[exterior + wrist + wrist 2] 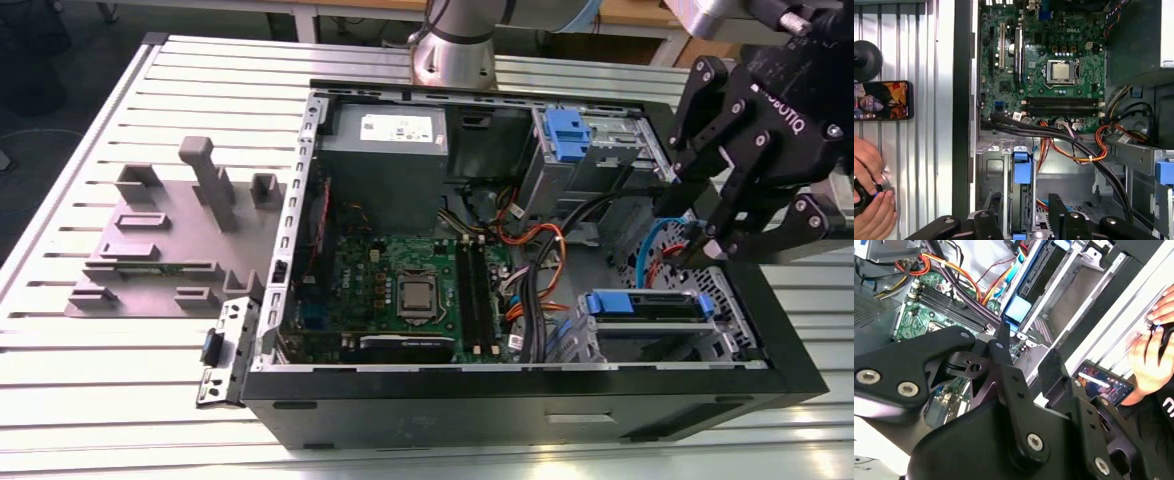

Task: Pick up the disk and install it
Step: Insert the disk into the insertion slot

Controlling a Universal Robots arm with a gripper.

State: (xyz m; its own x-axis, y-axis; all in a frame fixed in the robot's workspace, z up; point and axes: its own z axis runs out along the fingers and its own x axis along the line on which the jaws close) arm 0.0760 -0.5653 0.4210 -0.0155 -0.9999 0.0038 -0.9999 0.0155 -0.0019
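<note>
Fingers (1059,209) seemingly parted, hovering over disk (1022,172)

disk (1021,172) in drive bay (995,170); gripper (1024,202) spread over it; hand (871,202) near phone (881,101)

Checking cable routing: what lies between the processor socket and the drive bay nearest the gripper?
In the first wrist view, memory slots and a bundle of black and orange cables lie between the processor socket and that drive bay.

White lettering (787,112) on the hand (703,250)
</note>
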